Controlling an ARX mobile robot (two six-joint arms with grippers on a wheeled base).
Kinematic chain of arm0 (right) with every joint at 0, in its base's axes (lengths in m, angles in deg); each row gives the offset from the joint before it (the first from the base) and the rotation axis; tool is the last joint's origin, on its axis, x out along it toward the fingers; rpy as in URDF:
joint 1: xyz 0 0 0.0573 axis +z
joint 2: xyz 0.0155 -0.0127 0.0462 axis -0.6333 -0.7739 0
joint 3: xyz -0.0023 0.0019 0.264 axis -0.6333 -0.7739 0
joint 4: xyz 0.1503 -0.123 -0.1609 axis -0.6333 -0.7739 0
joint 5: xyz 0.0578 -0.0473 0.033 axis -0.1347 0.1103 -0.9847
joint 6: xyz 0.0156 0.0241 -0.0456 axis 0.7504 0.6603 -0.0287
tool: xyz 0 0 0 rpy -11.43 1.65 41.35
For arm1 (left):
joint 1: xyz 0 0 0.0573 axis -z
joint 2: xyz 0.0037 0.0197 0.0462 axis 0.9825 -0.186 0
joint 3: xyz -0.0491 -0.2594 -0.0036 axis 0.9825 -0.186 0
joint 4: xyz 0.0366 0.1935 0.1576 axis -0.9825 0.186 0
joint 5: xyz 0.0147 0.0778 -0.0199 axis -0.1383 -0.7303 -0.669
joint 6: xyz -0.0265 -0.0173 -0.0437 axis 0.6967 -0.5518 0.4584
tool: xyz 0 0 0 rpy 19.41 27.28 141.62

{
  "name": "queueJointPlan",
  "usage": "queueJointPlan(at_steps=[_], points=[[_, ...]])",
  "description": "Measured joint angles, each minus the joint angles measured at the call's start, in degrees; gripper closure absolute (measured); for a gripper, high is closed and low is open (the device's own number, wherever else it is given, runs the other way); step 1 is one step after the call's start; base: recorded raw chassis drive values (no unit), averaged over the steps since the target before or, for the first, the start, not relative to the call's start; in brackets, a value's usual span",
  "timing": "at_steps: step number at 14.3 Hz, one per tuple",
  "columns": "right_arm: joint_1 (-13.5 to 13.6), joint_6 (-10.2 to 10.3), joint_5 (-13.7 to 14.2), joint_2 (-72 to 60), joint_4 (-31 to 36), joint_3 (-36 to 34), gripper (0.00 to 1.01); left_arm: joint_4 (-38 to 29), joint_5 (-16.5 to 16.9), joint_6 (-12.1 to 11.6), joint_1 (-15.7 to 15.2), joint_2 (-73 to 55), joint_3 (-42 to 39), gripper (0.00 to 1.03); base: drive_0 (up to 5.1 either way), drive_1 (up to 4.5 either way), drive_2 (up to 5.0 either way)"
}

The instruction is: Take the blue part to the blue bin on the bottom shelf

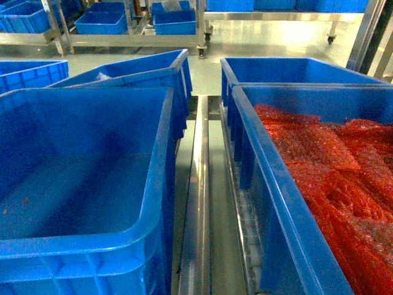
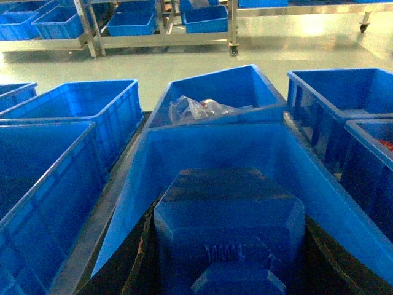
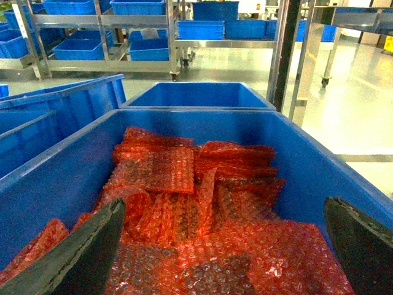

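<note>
A dark blue part [image 2: 227, 215], blocky with bevelled corners, sits between the dark fingers [image 2: 140, 261] of my left gripper [image 2: 230, 270], which is shut on it. It hangs over the large blue bin [image 2: 209, 144], whose inside looks empty in the head view [image 1: 73, 123]. That bin rests on the bottom shelf, beside the shiny steel divider rail [image 1: 199, 184]. My right gripper [image 3: 221, 246] is open above the other crate. Neither gripper shows in the head view.
The crate on the right [image 1: 270, 184] holds red bubble-wrap bags [image 3: 184, 203]. Behind the blue bin a tilted blue crate [image 2: 245, 86] holds a clear plastic bag [image 2: 199, 109]. More blue crates stand on both sides, and steel racks [image 1: 135, 40] line the far floor.
</note>
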Motion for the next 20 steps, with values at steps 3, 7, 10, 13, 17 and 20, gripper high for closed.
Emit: queueJointPlan(at_steps=[3,7,10,13,17,20], points=[[0.0,0.0,0.0,0.0,0.0,0.0,0.03,0.0,0.0,0.0,0.0,0.0,0.0,0.59,0.0,0.0,0.0],[0.0,0.0,0.0,0.0,0.0,0.0,0.03,0.0,0.0,0.0,0.0,0.0,0.0,0.59,0.0,0.0,0.0],[0.0,0.0,0.0,0.0,0.0,0.0,0.03,0.0,0.0,0.0,0.0,0.0,0.0,0.59,0.0,0.0,0.0],[0.0,0.0,0.0,0.0,0.0,0.0,0.03,0.0,0.0,0.0,0.0,0.0,0.0,0.59,0.0,0.0,0.0],[0.0,0.0,0.0,0.0,0.0,0.0,0.03,0.0,0.0,0.0,0.0,0.0,0.0,0.59,0.0,0.0,0.0],[0.0,0.0,0.0,0.0,0.0,0.0,0.03,0.0,0.0,0.0,0.0,0.0,0.0,0.59,0.0,0.0,0.0]])
